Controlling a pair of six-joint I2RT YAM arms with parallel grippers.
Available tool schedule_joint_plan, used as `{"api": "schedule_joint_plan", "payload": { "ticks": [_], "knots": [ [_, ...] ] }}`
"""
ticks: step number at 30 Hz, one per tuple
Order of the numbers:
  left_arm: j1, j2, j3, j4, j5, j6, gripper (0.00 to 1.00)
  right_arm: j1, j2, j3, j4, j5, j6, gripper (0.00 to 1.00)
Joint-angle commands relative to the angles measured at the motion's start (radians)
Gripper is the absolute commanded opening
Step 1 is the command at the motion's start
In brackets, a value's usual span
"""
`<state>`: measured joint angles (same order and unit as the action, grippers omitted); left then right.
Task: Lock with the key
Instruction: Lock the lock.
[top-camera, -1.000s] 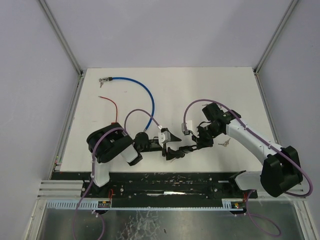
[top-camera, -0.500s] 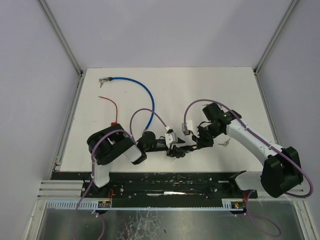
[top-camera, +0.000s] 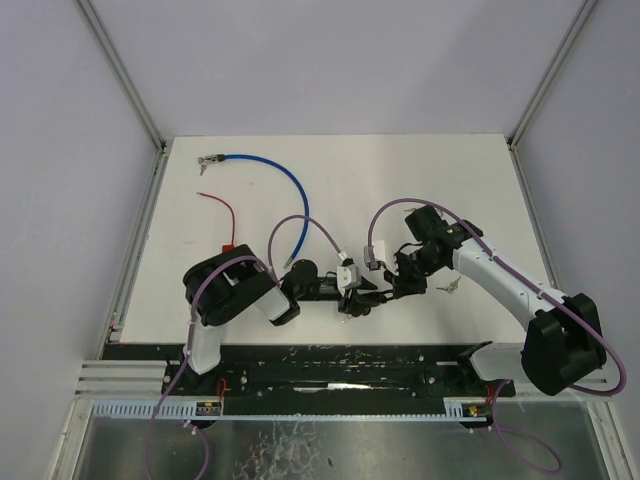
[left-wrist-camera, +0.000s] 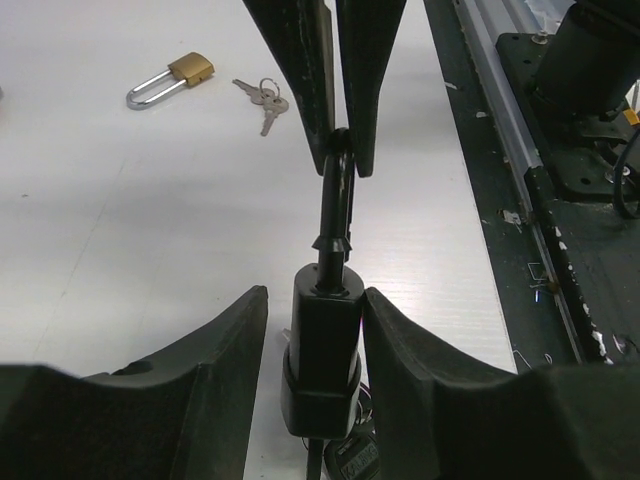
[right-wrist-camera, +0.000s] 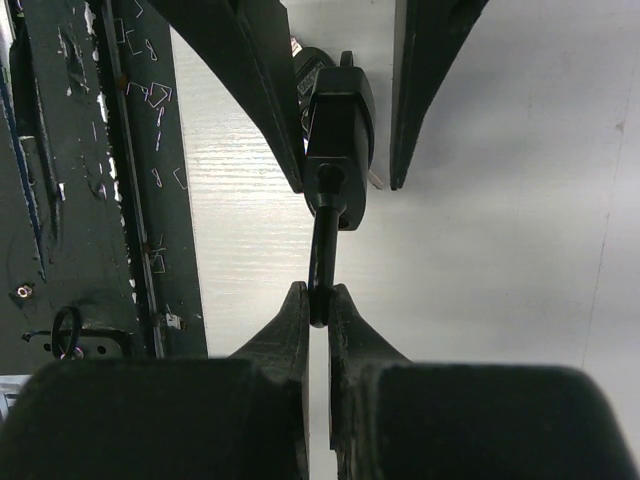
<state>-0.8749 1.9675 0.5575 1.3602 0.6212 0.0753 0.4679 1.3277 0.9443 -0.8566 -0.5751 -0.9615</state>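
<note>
A black padlock (left-wrist-camera: 323, 340) hangs above the table between my two grippers. My right gripper (right-wrist-camera: 318, 295) is shut on the tip of its thin black shackle (right-wrist-camera: 320, 250). My left gripper (left-wrist-camera: 315, 300) straddles the lock body. Its right finger (left-wrist-camera: 420, 370) touches the body, and a narrow gap shows beside its left finger (left-wrist-camera: 215, 370). A black-headed key (left-wrist-camera: 357, 462) sits under the body, at the keyhole end. In the top view the grippers meet at the padlock (top-camera: 372, 296), near the front edge.
A brass padlock (left-wrist-camera: 170, 80) and a small bunch of keys (left-wrist-camera: 262, 95) lie on the white table beyond the right gripper. A blue cable (top-camera: 290, 195) and a red wire (top-camera: 222, 210) lie at the back left. The black base rail (top-camera: 330, 360) runs along the near edge.
My left gripper has moved right to the padlock and narrowed its jaws around the lock body. The right gripper has kept its hold on the shackle without moving.
</note>
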Motion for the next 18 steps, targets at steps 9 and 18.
{"api": "schedule_joint_plan", "payload": {
  "ticks": [9, 18],
  "knots": [
    [-0.006, 0.045, 0.067, 0.011, 0.125, -0.036, 0.00, -0.006, -0.048, 0.023, -0.009, -0.079, -0.024, 0.00],
    [-0.009, 0.123, 0.086, 0.228, 0.138, -0.090, 0.00, 0.059, -0.057, -0.004, 0.023, -0.034, -0.179, 0.00]
  ]
}}
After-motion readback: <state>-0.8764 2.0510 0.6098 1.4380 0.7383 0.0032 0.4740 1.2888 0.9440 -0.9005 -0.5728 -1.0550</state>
